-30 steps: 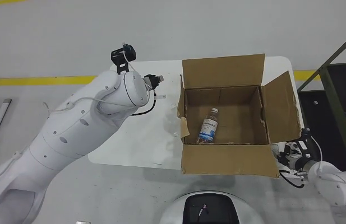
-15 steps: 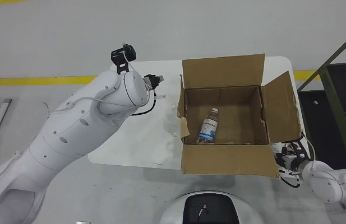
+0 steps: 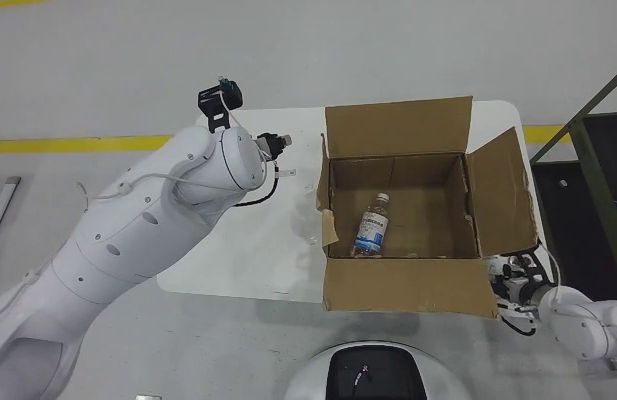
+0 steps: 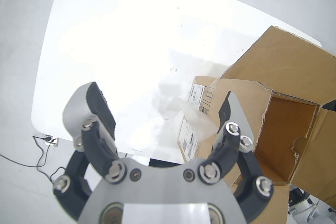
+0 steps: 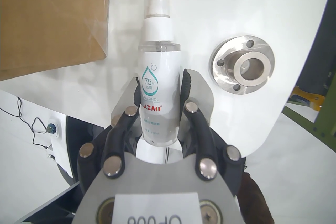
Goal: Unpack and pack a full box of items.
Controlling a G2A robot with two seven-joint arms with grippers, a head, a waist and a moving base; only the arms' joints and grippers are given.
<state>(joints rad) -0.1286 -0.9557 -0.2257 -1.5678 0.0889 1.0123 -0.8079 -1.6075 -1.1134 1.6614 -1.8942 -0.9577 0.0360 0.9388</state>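
An open cardboard box (image 3: 398,130) stands on the white table (image 3: 248,250), flaps spread. A clear bottle with a blue label (image 3: 371,226) lies on the box floor. My right gripper (image 3: 510,285) is at the box's near right corner, low by the table edge. In the right wrist view that gripper (image 5: 160,79) is shut on a white alcohol spray bottle (image 5: 158,70), which lies along the tabletop with its clear cap pointing away. My left gripper (image 4: 161,96) hangs open over the bare table to the left of the box (image 4: 288,72), with nothing between its fingers.
A round metal flange (image 5: 242,63) lies on the table beside the spray bottle. The box's side wall (image 5: 52,12) is close on the bottle's other side. A dark green frame (image 3: 598,140) stands past the table's right end. Bare tabletop (image 4: 118,25) lies left of the box.
My right gripper has moved down a little. The left arm, the box and the bottle inside it have stayed put.
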